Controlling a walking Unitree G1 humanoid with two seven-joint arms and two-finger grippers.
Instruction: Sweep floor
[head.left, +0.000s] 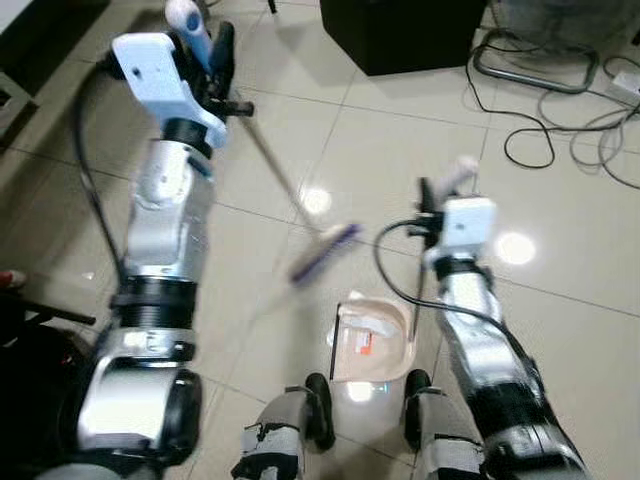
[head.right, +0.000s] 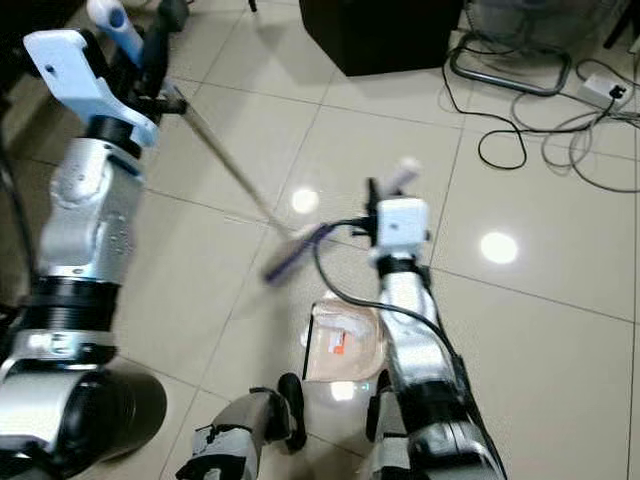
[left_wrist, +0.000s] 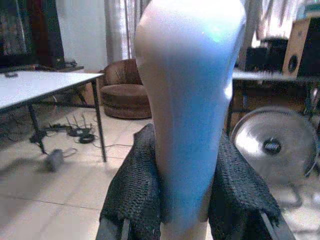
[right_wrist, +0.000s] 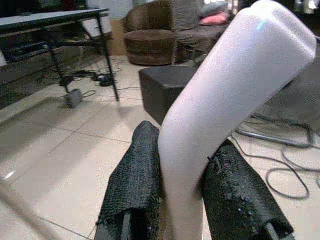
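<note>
Pale glossy floor tiles (head.left: 300, 140) lie open between the arms, hemmed at the far edge by a black box (head.left: 400, 30) and loose cables (head.left: 560, 130). On the left, the left gripper (head.left: 205, 50) clamps the broom's (head.left: 285, 180) white grip — its long shaft slants down-right to a blurred purple head. Right gripper (head.left: 440, 190) clasps the pink dustpan's (head.left: 370, 340) upright handle, pan on the floor by the feet; its orange label is unreadable.

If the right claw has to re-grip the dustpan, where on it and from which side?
Take the dustpan by the pale grip at the top of its upright handle, coming from behind it on the robot's side. The pan sits flat on the floor with the handle rising straight up. The right claw is closed there now.
</note>
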